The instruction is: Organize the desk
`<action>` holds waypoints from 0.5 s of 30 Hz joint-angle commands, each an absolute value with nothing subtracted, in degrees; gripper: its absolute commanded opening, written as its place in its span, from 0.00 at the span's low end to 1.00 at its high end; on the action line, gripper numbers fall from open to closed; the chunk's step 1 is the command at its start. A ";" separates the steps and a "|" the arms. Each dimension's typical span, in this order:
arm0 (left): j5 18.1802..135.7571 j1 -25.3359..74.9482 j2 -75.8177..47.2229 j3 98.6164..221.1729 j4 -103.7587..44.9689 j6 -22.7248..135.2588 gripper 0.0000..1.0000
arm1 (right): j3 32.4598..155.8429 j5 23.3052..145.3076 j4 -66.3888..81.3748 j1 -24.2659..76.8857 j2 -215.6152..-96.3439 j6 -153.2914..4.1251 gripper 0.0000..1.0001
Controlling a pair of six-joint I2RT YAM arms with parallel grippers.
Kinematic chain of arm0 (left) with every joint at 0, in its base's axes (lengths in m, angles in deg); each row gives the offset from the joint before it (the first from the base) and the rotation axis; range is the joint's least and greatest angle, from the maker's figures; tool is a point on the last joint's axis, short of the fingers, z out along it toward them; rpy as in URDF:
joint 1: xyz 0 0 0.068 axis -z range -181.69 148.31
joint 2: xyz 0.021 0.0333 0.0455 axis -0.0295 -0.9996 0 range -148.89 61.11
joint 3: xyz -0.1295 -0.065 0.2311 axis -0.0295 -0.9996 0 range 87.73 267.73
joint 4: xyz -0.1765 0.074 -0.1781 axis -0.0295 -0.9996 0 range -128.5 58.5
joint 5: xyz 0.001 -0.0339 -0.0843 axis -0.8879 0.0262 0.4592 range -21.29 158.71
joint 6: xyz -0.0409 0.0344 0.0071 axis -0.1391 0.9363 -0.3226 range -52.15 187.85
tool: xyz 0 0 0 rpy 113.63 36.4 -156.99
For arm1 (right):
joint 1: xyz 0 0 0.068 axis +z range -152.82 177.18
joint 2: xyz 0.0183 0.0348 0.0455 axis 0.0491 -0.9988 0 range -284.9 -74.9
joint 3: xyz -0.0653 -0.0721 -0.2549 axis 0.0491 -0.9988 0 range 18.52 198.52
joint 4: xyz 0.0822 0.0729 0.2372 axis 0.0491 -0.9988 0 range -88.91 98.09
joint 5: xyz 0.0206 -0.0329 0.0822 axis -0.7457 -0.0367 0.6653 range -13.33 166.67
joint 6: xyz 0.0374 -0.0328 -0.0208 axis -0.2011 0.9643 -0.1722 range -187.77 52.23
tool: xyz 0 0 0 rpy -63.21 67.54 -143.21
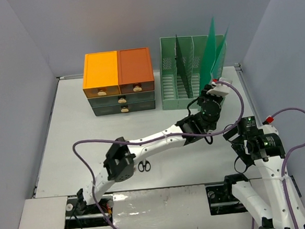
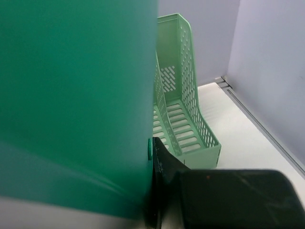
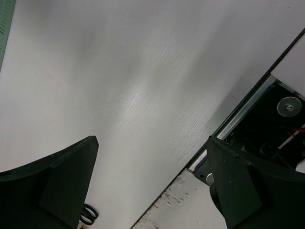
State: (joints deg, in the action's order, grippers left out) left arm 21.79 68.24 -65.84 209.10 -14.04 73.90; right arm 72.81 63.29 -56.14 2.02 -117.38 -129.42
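Overhead, grey walls enclose the off-white desk on three sides.

Standing here, I can read no writing, label, brand, number or sign, neither on the desk nor on the green folder or anything else standing on the desk.
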 commanded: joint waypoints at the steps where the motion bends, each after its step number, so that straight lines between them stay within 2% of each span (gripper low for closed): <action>1: 13.15 68.21 -70.54 222.41 -3.87 80.11 0.00 | 74.76 63.97 -59.84 1.84 -116.51 -127.91 0.94; 8: 14.02 64.75 -79.60 233.62 -3.36 81.37 0.00 | 74.26 66.56 -59.38 1.84 -116.47 -125.40 0.94; 15: 19.11 61.27 -82.16 235.42 -0.23 80.40 0.00 | 75.21 66.48 -58.52 1.84 -119.37 -120.56 0.94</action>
